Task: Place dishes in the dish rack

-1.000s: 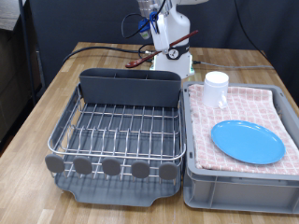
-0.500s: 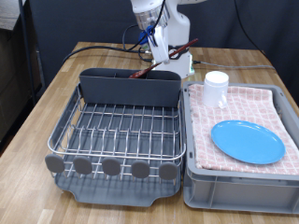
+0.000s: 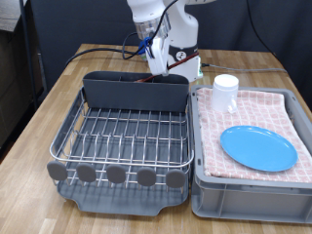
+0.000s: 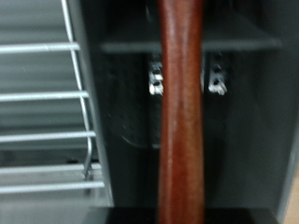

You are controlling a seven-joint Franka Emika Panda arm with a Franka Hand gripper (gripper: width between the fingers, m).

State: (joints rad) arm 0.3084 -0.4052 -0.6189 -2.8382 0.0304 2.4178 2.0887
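My gripper (image 3: 156,51) is shut on the slim dark-brown wooden spoon (image 3: 158,66) and holds it at a slant over the long grey utensil trough (image 3: 135,93) at the back of the dish rack (image 3: 122,136). In the wrist view the spoon (image 4: 179,121) runs down the middle, with the dark inside of the trough (image 4: 243,121) behind it and the rack wires (image 4: 47,93) beside it. The white cup (image 3: 225,93) and the light-blue plate (image 3: 257,147) rest on the pink checked cloth (image 3: 268,105).
The grey bin (image 3: 249,192) with the cloth stands at the exterior view's right of the rack. My white base and cables lie behind the rack on the wooden table (image 3: 58,97). The rack's wire grid holds no dishes.
My gripper has moved towards the exterior view's left and down with the spoon, from behind the rack to over the trough. The cup and plate have not moved.
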